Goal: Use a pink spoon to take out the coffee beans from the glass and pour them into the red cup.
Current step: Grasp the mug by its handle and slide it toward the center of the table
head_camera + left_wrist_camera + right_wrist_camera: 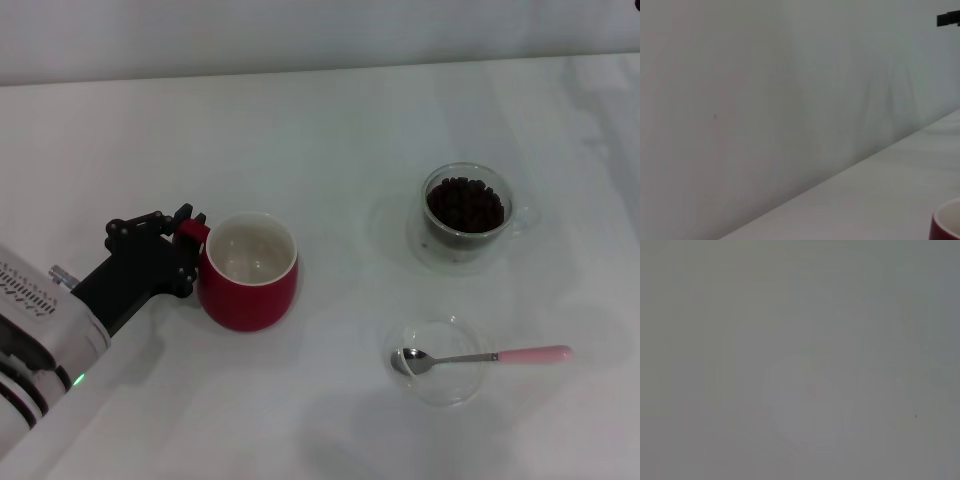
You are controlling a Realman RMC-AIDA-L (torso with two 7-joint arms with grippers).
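I've got the left pincer (pixel 190 240) down on the white worktop (pixel 330 130), closed around the red loop handle of the red cup (pixel 249 272). The fingers sit either side of the handle, so it's gripping the cup. Cup stands upright directly right of the pincer, white inside, looks empty from the head cam.

Left wrist cam shows only a sliver of the cup's rim (pixel 947 222), plus worktop and wall.

Well off to the right of the pincer and a bit farther back: the glass (pixel 467 217), upright, with the beans (pixel 465 203) heaped inside, handle pointing away from the pincer.

Nearer to me than the glass, also far right of the pincer: a shallow clear dish (pixel 440 362) with the spoon (pixel 487 356) lying across it. Its bowl rests in the dish, its pink handle sticks out over the rim, away from the pincer.

Right pincer: not in head cam, and the right wrist cam gives me a blank grey surface only.
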